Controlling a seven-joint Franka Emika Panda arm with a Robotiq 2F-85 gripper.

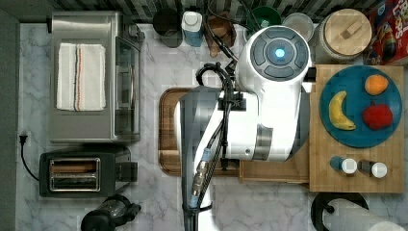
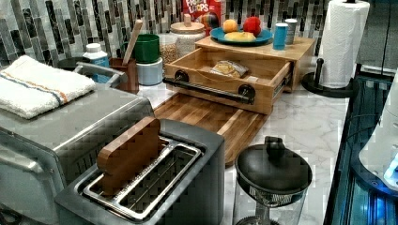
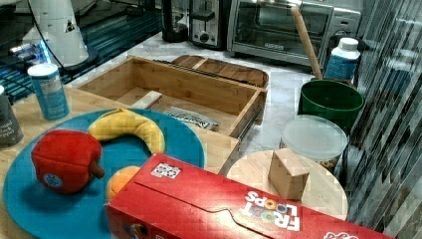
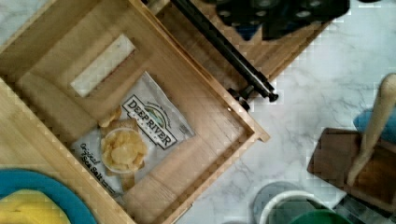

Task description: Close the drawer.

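The white marble countertop (image 1: 159, 202) carries a light-wood cabinet, its open drawer directly under the gripper (image 4: 280, 14), with a dark tray just beside the gripper toward the top view's left. Well away from the gripper, on the top view's left, stand a toaster oven (image 1: 96, 33), a toaster (image 1: 77, 174) and a black-lidded jug (image 1: 108, 214). Along the tiled wall beyond the gripper stand a blue bottle (image 1: 192, 26), a green pot (image 3: 331, 102), a wooden-lidded jar (image 1: 346, 31) and a cereal box (image 1: 387, 33).
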